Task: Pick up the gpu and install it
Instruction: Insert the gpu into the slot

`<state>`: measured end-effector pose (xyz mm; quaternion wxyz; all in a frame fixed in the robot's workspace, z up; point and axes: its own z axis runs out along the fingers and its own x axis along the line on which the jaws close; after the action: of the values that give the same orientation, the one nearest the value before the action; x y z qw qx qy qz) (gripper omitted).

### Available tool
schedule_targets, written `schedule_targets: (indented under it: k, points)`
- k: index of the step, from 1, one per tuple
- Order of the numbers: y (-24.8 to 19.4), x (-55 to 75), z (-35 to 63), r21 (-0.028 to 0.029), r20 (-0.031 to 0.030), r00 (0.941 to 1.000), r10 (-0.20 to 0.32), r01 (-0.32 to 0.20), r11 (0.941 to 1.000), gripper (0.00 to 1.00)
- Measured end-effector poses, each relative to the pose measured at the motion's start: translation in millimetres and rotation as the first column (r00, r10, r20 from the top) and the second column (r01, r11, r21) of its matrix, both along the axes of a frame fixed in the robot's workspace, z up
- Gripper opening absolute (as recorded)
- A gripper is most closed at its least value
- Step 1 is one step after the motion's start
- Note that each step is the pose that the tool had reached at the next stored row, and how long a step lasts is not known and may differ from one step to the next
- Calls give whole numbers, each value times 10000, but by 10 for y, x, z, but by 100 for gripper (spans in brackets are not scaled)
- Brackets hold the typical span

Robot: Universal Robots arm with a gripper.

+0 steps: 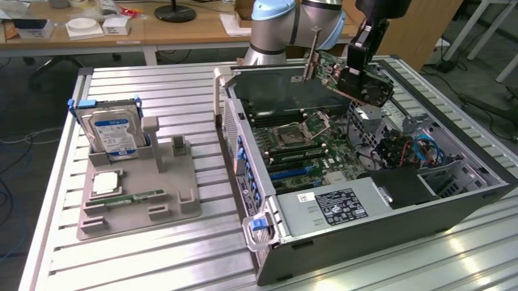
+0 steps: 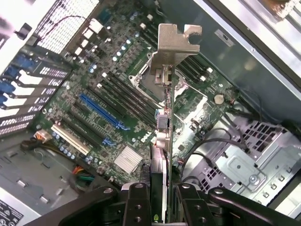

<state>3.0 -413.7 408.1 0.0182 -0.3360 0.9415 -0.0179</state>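
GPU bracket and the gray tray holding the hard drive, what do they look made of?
Bracket on the gpu: bare sheet metal, judging by its silvery sheen and folded tab. Tray: probably matte gray plastic, molded or printed, judging by its dull, even surface and blocky slots.

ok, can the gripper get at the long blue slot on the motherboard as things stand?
Probably yes: the case is open, the gripper holds the gpu above the motherboard, and nothing covers the blue slot.
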Motion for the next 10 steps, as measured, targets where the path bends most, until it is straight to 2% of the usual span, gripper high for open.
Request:
schedule_targets:
  k: [5, 10]
  points:
    - [0, 0, -1, 0, 0, 9981, 619, -619, 9981, 26]
    - [-1, 0, -2, 0, 0, 9924, 1234, -1234, 9924, 26]
